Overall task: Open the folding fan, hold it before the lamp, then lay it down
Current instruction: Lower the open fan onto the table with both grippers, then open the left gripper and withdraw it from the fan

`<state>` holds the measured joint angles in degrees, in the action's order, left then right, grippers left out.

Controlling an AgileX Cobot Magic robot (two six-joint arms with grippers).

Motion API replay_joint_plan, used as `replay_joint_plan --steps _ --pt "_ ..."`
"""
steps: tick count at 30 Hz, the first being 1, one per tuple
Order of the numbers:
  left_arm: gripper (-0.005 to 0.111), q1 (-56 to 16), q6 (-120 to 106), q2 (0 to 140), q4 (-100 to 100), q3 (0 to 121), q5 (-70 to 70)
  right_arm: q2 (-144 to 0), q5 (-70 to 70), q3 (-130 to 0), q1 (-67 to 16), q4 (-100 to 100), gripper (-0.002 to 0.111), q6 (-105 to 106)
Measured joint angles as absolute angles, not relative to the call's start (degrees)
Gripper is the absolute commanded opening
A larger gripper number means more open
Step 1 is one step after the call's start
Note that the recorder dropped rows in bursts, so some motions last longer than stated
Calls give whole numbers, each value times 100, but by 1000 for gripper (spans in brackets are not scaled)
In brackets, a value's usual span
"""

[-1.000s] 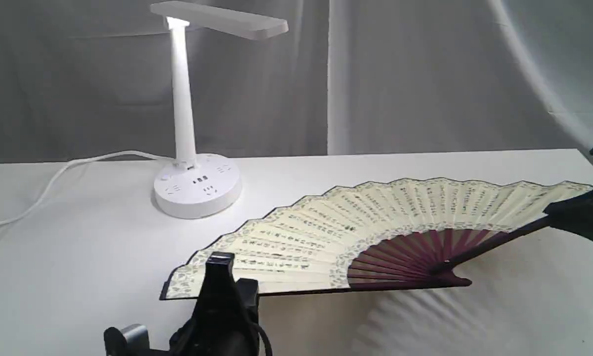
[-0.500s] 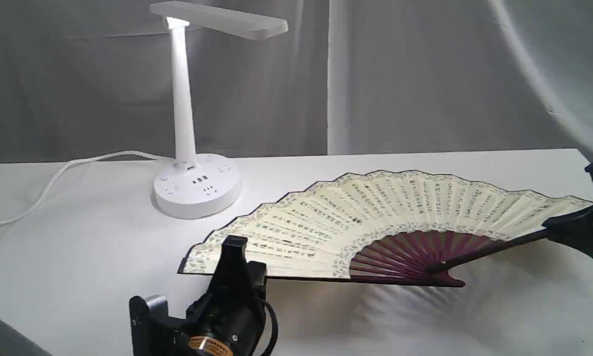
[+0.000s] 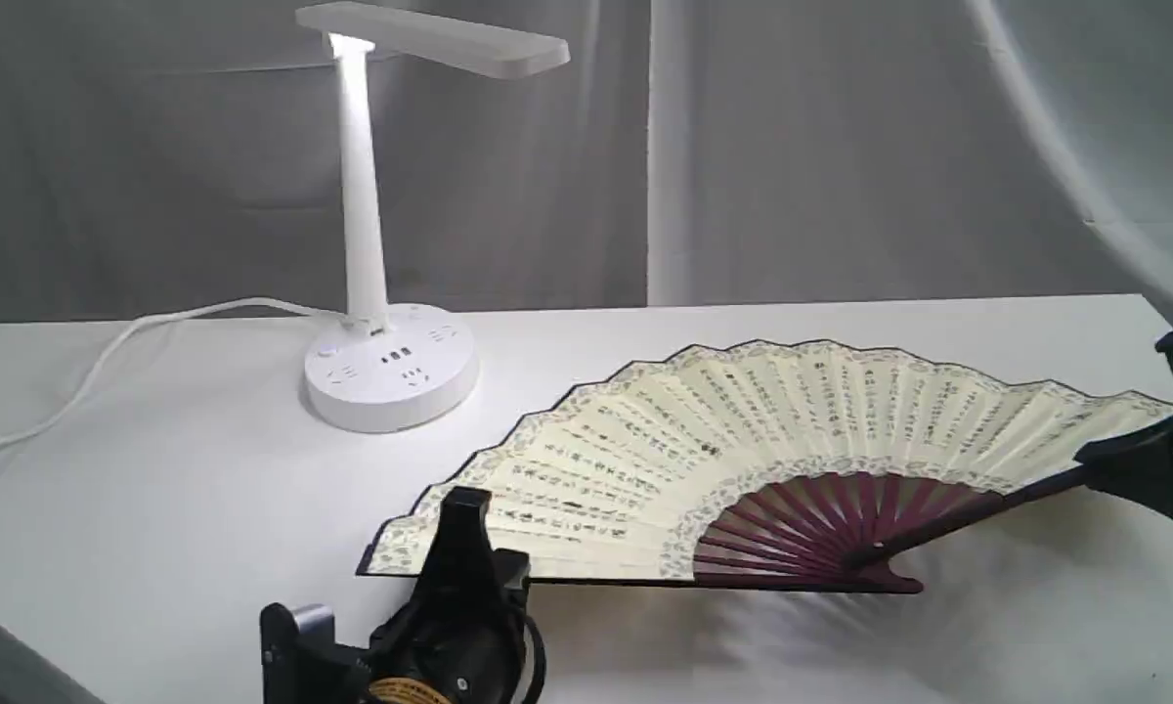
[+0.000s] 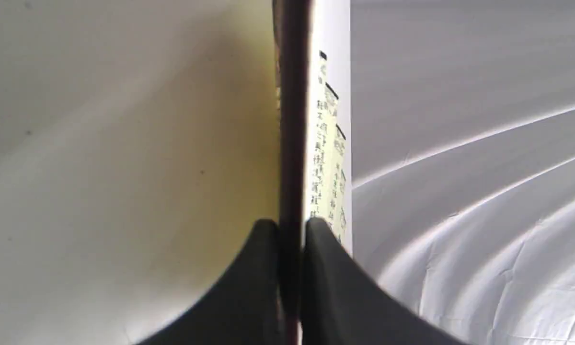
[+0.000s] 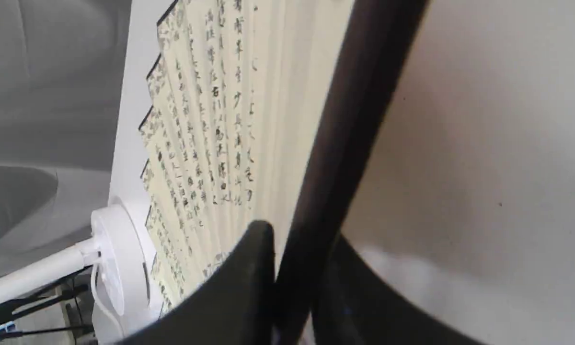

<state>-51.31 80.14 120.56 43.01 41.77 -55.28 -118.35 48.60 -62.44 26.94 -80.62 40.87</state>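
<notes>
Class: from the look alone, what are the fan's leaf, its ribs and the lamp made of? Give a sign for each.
Fan leaf: likely paper, matt cream; sharp pleats, printed script. Ribs: probably wood or bamboo, maroon; thin flat slats. Lamp: apparently plastic, smooth white; moulded round base.

A staged lab bench: white-clothed table (image 3: 156, 469) before grey draped curtain (image 3: 841, 147).

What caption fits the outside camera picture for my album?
The left gripper and the right gripper hold the open folding fan by its dark outer guards, beside the white lamp.
</notes>
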Motion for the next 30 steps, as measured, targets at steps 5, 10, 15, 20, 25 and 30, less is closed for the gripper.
replay_joint_plan --steps 5,10,15,20,25,30 --pt "1 -5118 8237 12033 4089 4021 -5528 -11835 4974 -6244 2704 -7683 0 3674" --pt "11 -5114 8323 11940 3906 3852 -5528 -11835 5014 -6244 2737 -7161 0 3179" --pt "27 -5105 8337 11812 3843 3733 -5528 -11765 5122 -6244 2737 -6852 15 2880" --pt "44 -5105 8348 11739 3573 3703 -5655 -11649 5133 -6244 2737 -5980 46 2756" --pt "64 -5105 8588 11718 3376 3663 -5726 -11579 5225 -6216 2737 -5351 59 2547" --pt "66 -5105 8989 11718 3110 3412 -5735 -11337 5225 -6132 2737 -4972 59 2247"
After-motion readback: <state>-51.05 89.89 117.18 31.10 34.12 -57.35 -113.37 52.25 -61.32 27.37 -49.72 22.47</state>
